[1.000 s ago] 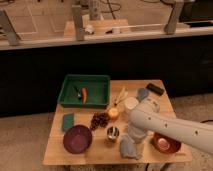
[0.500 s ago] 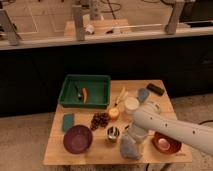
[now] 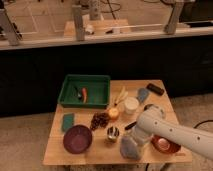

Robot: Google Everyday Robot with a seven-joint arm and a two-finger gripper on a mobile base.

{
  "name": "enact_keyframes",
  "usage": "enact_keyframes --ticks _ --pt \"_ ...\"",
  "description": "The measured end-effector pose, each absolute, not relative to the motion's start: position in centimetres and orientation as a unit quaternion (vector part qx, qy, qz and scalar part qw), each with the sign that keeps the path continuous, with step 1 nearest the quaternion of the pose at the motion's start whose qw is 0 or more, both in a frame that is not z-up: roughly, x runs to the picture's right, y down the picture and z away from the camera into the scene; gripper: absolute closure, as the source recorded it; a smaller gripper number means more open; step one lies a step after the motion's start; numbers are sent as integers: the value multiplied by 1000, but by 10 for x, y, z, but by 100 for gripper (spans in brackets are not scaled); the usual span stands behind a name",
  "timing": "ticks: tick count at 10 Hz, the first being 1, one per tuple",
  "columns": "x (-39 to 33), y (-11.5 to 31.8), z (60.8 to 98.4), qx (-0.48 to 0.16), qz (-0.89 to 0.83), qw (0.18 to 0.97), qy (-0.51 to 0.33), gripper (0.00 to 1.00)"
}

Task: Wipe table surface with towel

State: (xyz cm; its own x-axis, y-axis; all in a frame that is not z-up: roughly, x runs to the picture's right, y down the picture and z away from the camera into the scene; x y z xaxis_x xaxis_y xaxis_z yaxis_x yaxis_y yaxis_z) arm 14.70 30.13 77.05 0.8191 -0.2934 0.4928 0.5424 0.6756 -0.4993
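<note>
Camera view, front edge of table (image 3: 57, 152): the towel (image 3: 130, 150) sits at the near edge, right of centre, on the light wooden top. It is grey-blue and soft, bunched into a lumpy heap with an irregular outline rather than lying flat. It is about as large as the red-orange bowl (image 3: 164, 144) just beside it on the right.

The gripper (image 3: 135, 138) is down at the top of the towel, at the end of the white arm (image 3: 172, 134), which reaches in from the lower right and crosses over the red-orange bowl. Its fingers are spread wide. Whether they touch the cloth cannot be told.

Same row, left: a small metal cup (image 3: 113, 133) near the towel, then a purple bowl (image 3: 77, 138).

Middle row, left to right: a dark green sponge pad (image 3: 68, 121), a cluster of dark grapes (image 3: 100, 120), a round orange fruit (image 3: 114, 114) touching or just beside the grapes, and a white cup (image 3: 131, 105).

Far row: a green plastic tray (image 3: 67, 95) at the back left corner holds a small orange item (image 3: 84, 93) and a dark item beside it, too small to identify. A pale yellow piece (image 3: 120, 95) lies between tray and white cup. A smaller grey-blue cloth (image 3: 143, 94) and a black oblong object (image 3: 155, 89) are at the back right.

Beyond the table: a dark wall, with a pale ledge (image 3: 125, 36) and upright posts above it.
</note>
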Motion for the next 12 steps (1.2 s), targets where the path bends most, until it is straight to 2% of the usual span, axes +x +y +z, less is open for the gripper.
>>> enact_keyframes --ticks 3,10,12 --pt "141 305 775 -335 -244 890 -191 21" --pt "118 302 768 -339 -260 877 -221 90" --pt "114 302 768 -342 -262 876 -217 100"
